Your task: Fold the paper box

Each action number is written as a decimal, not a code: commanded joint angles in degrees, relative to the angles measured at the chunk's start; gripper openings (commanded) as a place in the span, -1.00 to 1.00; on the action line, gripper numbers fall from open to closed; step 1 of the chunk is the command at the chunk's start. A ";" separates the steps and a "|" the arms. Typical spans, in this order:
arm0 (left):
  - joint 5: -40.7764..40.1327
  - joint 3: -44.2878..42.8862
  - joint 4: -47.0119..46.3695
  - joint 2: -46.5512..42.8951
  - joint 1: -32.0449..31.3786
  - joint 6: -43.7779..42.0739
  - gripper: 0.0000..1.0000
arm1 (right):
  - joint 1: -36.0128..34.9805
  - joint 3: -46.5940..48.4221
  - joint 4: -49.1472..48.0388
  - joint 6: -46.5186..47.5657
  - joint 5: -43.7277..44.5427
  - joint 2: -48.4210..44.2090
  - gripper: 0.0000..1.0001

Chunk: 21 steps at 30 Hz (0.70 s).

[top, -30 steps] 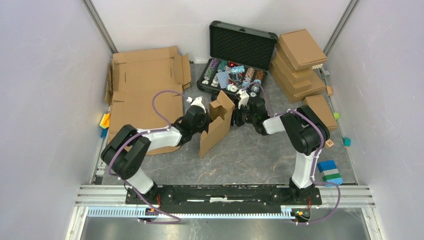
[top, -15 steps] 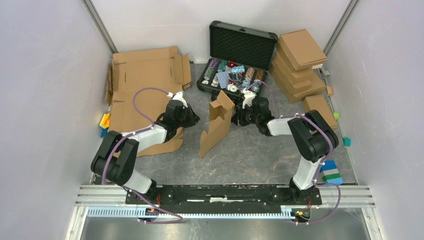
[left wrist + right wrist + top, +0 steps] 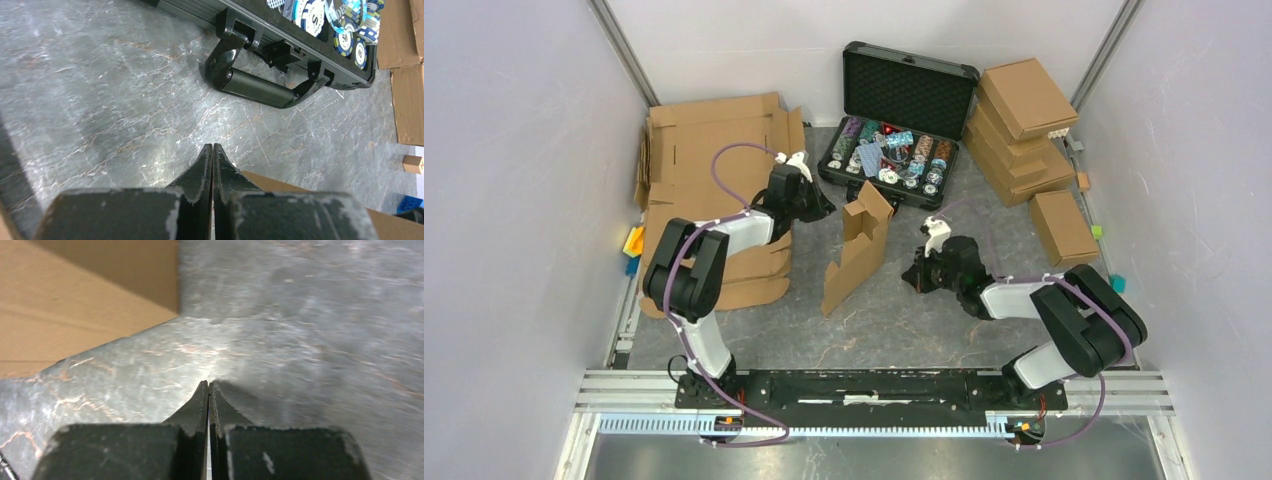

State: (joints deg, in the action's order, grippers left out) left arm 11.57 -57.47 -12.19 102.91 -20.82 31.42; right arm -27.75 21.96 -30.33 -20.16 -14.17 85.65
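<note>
The paper box (image 3: 858,256), a small brown cardboard piece with cut flaps, stands partly folded on edge in the middle of the grey table, and nothing holds it. My left gripper (image 3: 826,208) (image 3: 212,148) is shut and empty, a little to the box's back left, with its tips pointing at the table near the black case's handle (image 3: 260,88). My right gripper (image 3: 909,278) (image 3: 208,384) is also shut and empty, low over the table to the right of the box. A brown face of the paper box (image 3: 75,305) fills the upper left of the right wrist view.
An open black case (image 3: 910,92) of poker chips lies behind the box. Flat cardboard sheets (image 3: 714,170) cover the back left under my left arm. A stack of folded boxes (image 3: 1022,125) and a single box (image 3: 1062,226) sit at the right. Small coloured blocks (image 3: 633,243) lie by the walls.
Both grippers have let go of the paper box and shut. The left arm swung back and left towards the case; the right arm drew back towards the near right. The box stays standing.
</note>
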 commanded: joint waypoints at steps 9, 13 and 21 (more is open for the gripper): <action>9.91 -3.46 -2.22 6.87 -1.30 2.82 -0.95 | -6.13 6.80 -8.55 -5.32 -1.50 7.78 -1.00; 9.19 -0.50 -4.83 5.55 -1.41 3.32 -0.96 | -6.24 7.92 -8.54 -5.20 -1.70 8.91 -1.00; 10.92 1.13 -8.83 8.27 -2.14 5.12 -0.96 | -6.35 8.85 -8.44 -4.98 -1.40 10.15 -1.00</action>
State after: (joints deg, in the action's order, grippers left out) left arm 20.08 -56.16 -16.34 110.02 -22.17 34.02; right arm -33.76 28.88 -36.71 -24.86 -15.44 95.07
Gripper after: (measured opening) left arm 0.031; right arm 0.006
